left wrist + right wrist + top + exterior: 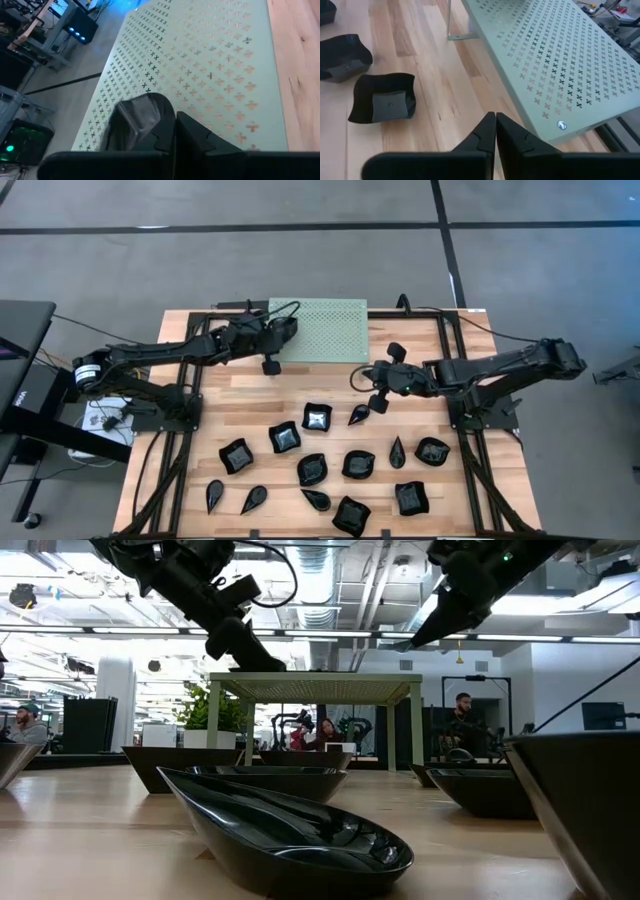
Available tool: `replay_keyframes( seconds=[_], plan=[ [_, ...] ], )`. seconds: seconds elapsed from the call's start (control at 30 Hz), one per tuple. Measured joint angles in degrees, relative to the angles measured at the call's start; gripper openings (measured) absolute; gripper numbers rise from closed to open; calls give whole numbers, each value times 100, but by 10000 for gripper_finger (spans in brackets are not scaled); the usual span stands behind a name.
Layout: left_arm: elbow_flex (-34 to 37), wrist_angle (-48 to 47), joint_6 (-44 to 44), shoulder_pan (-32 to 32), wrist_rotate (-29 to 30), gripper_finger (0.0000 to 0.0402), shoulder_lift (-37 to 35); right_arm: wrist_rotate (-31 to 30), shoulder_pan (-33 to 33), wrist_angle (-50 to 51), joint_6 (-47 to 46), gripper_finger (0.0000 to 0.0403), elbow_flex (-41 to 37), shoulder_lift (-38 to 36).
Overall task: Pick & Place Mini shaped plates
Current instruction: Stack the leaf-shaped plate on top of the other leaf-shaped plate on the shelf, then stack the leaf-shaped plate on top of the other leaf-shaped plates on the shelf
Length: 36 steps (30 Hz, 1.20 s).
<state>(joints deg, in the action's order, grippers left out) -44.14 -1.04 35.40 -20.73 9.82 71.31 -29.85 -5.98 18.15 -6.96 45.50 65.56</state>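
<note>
Mini shaped plates (317,417) lay scattered on the counter (250,395). The left pincer (270,365) gripped one plate over the green stand (325,330). The right pincer (378,402) was closed, empty.

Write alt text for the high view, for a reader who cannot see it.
Two dark robot arms reach over a wooden table: the left end effector holds a small black dish over the left edge of a mint-green perforated stand, and the right end effector is shut beside a teardrop plate. About fifteen glossy black mini plates are scattered nearer the front.
</note>
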Motion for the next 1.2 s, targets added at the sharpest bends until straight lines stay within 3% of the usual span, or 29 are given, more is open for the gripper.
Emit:
replay_keyframes(
  seconds=[0.27, 0.5, 0.6, 0.83, 1.03, 1.2],
  plan=[
    [0, 16, 173, 47, 435, 65, -24, 0, 0, -37, 0, 8, 0, 2],
    [-2, 92, 131, 852, 431, 82, -403, 0, 2, -55, -3, 8, 0, 2],
    [-4, 99, -412, 1382, 299, 81, -524, 0, 2, -78, -4, 8, 0, 4],
    [-4, 42, -1927, 2500, -1139, 81, -390, 3, 2, -76, -175, 8, 0, 19],
    [-6, 95, -2937, 3334, -1226, 81, 31, 5, 2, -72, -212, 8, 0, 39],
    [-4, 607, -3726, 3829, -1147, 81, 785, 5, 2, -129, -213, 8, 0, 39]
  ],
)
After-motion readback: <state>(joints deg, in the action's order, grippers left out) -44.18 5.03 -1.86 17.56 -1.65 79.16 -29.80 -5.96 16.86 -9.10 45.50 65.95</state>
